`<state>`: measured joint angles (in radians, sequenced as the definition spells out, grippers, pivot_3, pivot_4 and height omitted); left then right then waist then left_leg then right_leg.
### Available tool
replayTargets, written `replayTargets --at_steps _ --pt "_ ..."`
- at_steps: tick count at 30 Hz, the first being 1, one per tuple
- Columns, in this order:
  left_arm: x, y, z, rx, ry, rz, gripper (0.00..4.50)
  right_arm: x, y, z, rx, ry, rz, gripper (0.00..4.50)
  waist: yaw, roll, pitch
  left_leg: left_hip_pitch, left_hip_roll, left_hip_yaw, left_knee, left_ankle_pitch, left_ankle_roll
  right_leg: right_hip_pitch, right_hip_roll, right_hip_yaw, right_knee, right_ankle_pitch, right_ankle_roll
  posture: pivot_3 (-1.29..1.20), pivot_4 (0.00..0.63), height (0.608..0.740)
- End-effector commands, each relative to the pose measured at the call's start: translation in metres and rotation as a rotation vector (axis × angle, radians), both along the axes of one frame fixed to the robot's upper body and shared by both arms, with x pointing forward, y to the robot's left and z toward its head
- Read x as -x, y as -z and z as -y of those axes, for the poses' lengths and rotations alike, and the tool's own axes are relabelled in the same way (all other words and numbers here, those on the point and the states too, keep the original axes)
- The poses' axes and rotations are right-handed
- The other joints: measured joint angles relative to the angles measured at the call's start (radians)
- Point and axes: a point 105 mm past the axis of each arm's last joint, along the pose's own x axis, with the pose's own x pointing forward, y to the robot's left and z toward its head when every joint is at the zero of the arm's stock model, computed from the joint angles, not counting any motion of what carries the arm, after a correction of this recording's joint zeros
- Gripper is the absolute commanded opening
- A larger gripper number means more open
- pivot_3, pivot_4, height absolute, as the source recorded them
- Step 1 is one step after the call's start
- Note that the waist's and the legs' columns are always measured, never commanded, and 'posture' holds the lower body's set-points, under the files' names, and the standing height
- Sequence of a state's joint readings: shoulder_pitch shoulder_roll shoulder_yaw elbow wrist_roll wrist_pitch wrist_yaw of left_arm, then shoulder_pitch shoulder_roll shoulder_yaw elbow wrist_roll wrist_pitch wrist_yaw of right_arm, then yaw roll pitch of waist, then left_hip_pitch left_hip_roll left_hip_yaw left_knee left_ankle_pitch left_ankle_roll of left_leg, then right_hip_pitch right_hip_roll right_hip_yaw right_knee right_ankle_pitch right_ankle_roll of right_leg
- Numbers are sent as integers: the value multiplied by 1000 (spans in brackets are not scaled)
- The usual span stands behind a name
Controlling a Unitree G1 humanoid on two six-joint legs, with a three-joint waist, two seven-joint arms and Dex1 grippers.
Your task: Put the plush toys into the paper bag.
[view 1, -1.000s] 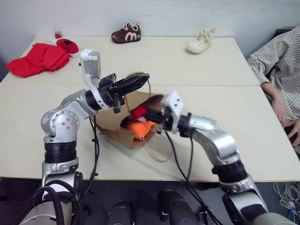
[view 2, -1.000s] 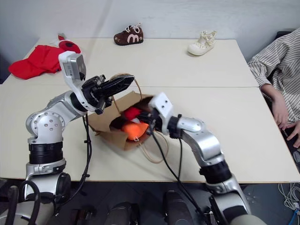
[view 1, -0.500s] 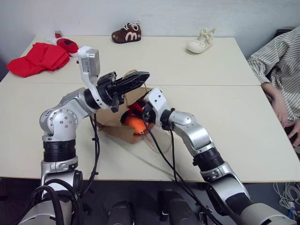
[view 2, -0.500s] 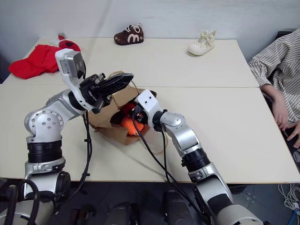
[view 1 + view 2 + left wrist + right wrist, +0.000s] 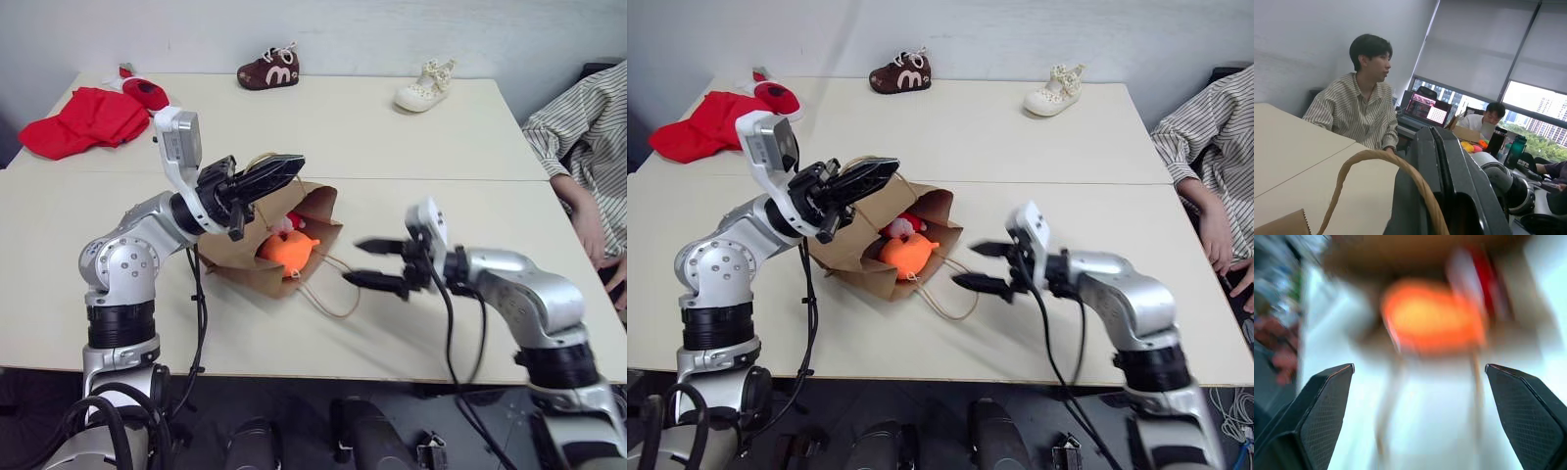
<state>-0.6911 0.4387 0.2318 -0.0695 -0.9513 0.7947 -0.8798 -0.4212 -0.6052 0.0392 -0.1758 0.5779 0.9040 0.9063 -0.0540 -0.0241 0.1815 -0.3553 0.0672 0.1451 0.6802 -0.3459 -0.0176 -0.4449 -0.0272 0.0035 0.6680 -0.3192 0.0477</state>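
Right pincer (image 5: 378,263) is seen spread wide and empty, hovering well above the counter (image 5: 509,127), its tips aimed at the mouth of the paper bag (image 5: 250,264) lying on its side nearby. Both plush toys, orange (image 5: 287,249) and red (image 5: 290,223), are seen inside that mouth. Left pincer (image 5: 279,172) is pressed together on the bag's upper handle (image 5: 1371,161), so the mouth is held open. The right arm is judged nearer for any further nudge inward.

Plush toys (image 5: 289,245) inside paper bag (image 5: 250,266)
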Motion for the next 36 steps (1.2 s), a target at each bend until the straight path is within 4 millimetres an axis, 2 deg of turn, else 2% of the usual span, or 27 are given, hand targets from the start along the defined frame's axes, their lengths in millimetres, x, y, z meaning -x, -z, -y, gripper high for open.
replayTargets --at_steps 1,3,6,9,12,15,20,23,25,29,31,36 --pt "9 -11 2 13 22 59 0 -2 7 -16 -4 7 -37 4380 -8 0 0 1 0 1 0 0 0 0 0 1 1 0 0 0 150 740" --pt "8 -12 3 14 24 60 0 -4 15 -24 16 0 -62 4380 -8 0 0 2 0 1 0 1 -1 0 1 2 3 0 0 0 150 740" --pt "7 -11 4 12 26 61 0 -9 13 -39 -48 -11 -92 4380 -4 0 0 2 0 1 0 1 -1 0 1 2 3 0 0 0 150 740" --pt "7 -11 4 11 24 64 0 -15 7 -50 -103 -11 -107 3781 -1 0 0 1 0 0 0 1 -1 0 1 1 2 0 0 0 150 740" --pt "6 -12 4 10 18 70 0 -13 1 -54 -129 -45 -121 2741 3 0 0 0 0 0 0 0 -1 0 1 1 1 0 0 0 150 740" --pt "6 -12 3 8 10 77 0 -6 -16 -53 -221 -84 -146 1620 4 0 0 0 0 0 0 0 0 0 0 0 0 0 0 0 150 740" --pt "3 -15 -1 6 -16 95 0 13 -58 -43 -368 -172 -145 21 4 0 0 0 0 0 0 0 0 0 0 0 0 0 0 0 150 740" --pt "-2 -19 -8 7 -55 112 0 20 -87 -33 -443 -200 -118 21 3 0 0 0 0 0 0 0 0 0 0 0 0 0 0 0 150 740" --pt "-12 -22 -21 -13 -130 138 0 19 -110 -24 -514 -209 -95 21 1 0 0 0 0 -1 0 0 0 0 0 0 0 0 0 0 150 740" --pt "-23 -25 -37 -42 -198 168 0 6 -135 -15 -602 -151 -50 21 -1 0 0 0 0 0 -1 0 0 0 1 0 0 0 0 0 150 740" --pt "-25 -23 -40 -61 -207 172 0 -2 -141 -13 -641 -121 -38 21 0 0 0 0 0 0 -2 0 0 0 1 0 -2 0 0 0 150 740" --pt "-33 -10 -39 -118 -226 171 0 -20 -126 -18 -618 -26 -61 21 1 0 0 -2 0 0 -3 -1 1 -1 0 -1 -5 1 1 0 150 740"
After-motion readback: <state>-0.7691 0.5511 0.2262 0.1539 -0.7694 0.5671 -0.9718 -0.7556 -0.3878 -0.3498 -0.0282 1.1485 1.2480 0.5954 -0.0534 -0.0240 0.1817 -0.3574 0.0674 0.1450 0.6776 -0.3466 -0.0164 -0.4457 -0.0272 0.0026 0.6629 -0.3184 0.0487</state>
